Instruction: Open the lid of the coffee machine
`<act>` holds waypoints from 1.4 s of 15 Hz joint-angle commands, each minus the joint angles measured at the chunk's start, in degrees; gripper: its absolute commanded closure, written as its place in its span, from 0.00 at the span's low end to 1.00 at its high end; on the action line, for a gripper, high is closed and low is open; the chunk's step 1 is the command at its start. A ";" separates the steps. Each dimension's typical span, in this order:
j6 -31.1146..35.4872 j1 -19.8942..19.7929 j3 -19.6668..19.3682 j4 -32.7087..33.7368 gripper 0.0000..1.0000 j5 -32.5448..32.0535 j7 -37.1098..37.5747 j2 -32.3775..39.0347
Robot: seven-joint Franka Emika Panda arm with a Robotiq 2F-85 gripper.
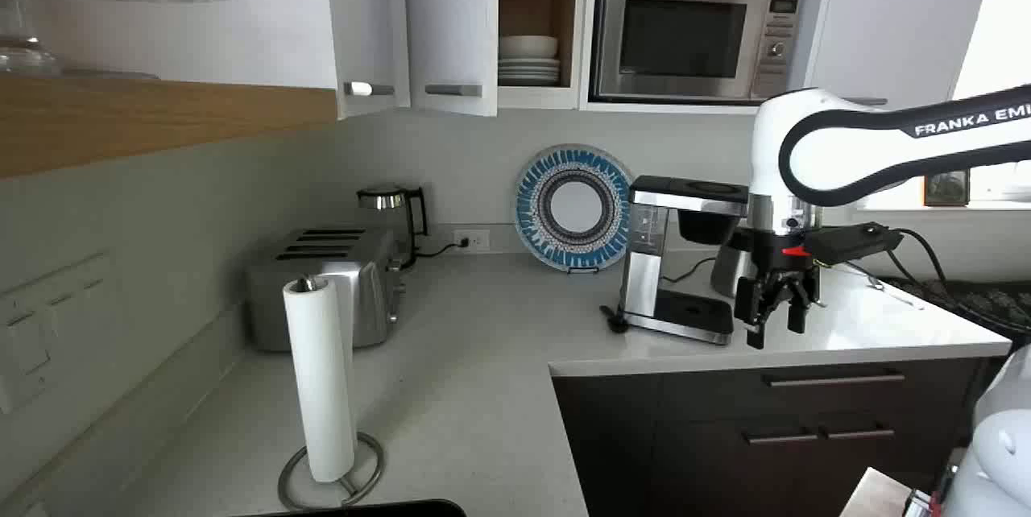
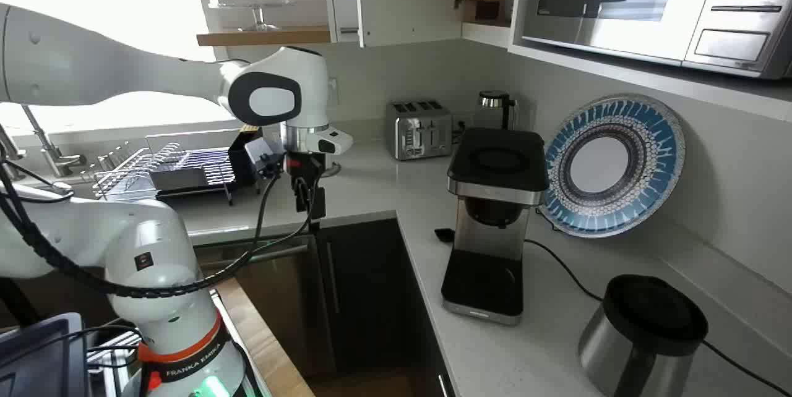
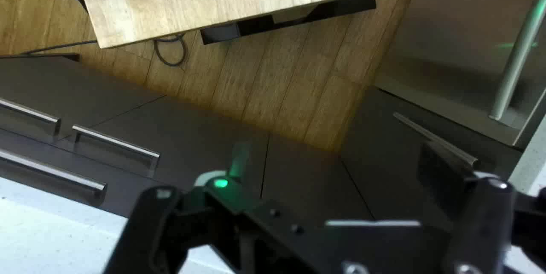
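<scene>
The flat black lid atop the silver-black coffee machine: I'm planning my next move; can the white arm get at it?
Probably yes: the black hand is open and empty, with nothing visible between it and the lid. The hand hangs lower, so likely must rise first.

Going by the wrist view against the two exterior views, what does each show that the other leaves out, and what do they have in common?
Only the wrist view shows a loop of dark cable on the floor.

Only the exterior views, both of them, show the coffee machine with its lid lying flat on top, the toaster, the microwave and the blue-patterned plate.

All share the open gripper, dark cabinet fronts and the pale countertop.
</scene>
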 commanded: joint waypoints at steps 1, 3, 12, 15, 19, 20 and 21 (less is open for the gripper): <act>-0.09 -0.04 0.02 -0.23 0.00 0.01 -0.04 0.10; -0.09 -0.04 0.02 -0.72 0.00 0.01 -0.04 0.19; -0.12 -0.32 -1.75 -0.08 0.00 0.89 -1.20 0.40; -2.26 -2.83 -7.36 3.09 0.00 2.17 -3.14 1.39; -4.27 -6.84 -17.28 7.69 0.00 4.24 -8.41 2.97; -4.11 -7.84 -19.51 8.86 0.00 5.36 -9.47 3.78; -3.97 -8.81 -21.57 10.35 0.00 6.64 -10.25 4.37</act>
